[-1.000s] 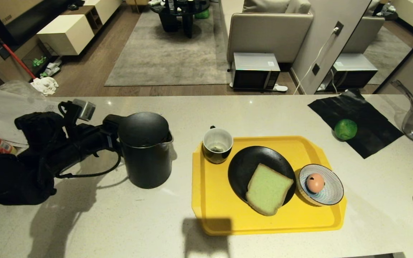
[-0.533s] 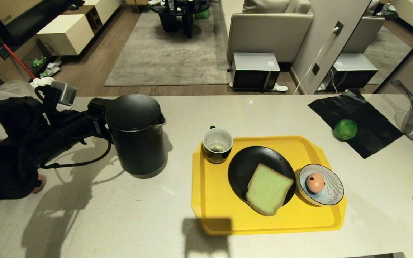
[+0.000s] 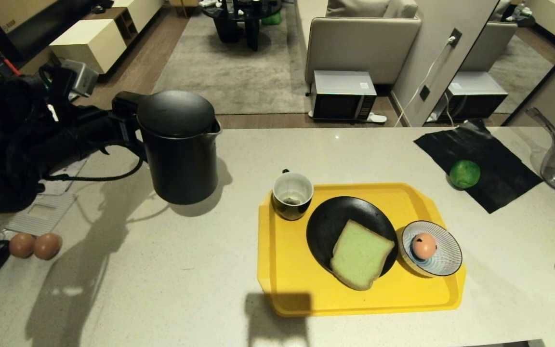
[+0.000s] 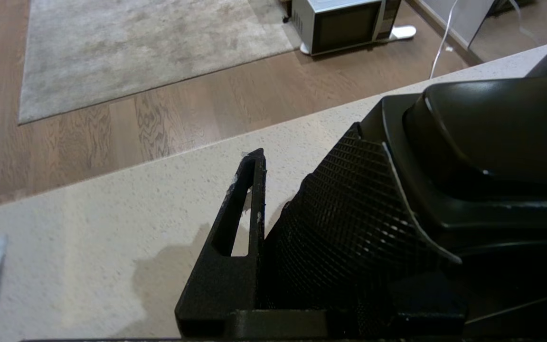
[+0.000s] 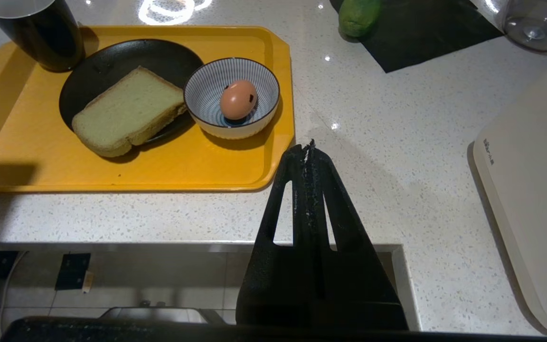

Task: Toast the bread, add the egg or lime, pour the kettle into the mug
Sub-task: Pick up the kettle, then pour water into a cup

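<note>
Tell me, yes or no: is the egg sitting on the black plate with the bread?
No: the egg lies in the striped bowl, beside the black plate that carries the bread.

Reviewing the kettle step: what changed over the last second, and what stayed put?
The left gripper, shut on the kettle by its handle, has lifted it off the counter, up and slightly toward the far edge. With the arm raised, two brown eggs have come into view. The mug, bread, egg, lime and yellow tray have not moved. The right gripper stays parked, shut.
</note>
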Robot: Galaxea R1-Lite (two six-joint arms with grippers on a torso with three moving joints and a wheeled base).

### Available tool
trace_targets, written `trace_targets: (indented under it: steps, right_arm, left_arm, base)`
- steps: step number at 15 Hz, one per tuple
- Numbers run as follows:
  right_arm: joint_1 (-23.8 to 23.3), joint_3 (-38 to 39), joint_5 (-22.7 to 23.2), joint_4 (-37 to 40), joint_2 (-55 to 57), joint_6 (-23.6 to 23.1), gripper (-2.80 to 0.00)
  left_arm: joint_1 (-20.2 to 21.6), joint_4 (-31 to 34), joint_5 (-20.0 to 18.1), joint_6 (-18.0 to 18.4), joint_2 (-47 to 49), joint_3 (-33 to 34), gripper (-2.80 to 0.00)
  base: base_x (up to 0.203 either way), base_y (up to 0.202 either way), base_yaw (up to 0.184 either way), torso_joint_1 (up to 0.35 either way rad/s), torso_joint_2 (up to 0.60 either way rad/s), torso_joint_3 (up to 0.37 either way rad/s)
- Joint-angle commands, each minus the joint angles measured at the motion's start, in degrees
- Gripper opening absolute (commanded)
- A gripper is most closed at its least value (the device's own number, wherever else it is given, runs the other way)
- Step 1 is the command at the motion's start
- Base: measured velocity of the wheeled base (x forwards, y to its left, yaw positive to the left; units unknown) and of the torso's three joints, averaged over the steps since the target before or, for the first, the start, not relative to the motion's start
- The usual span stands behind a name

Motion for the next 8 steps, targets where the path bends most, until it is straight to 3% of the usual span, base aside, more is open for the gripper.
trace_targets:
  steps: [1,5,8]
  right_arm:
    - [0.01,1.49,-0.02,-0.04,0.09,0.02,-2.8]
    - [0.01,1.49,-0.02,-0.04,0.09,0.02,-2.8]
    - [0.01,1.49,-0.02,-0.04,0.09,0.02,-2.8]
  left_arm:
    - [-0.42,7.78,-0.39,2.22,1.35,-7.67,-2.8]
    - [-3.65,17.43,-0.54,6.42,4.66,-16.52,-2.8]
    - [-5.89,20.72,-0.45,11.01,7.75,-22.09,-2.8]
  base:
    - [0.0,0.0,0.0,0.0,0.0,0.0]
    - [0.0,0.0,0.0,0.0,0.0,0.0]
    - [0.0,0.0,0.0,0.0,0.0,0.0]
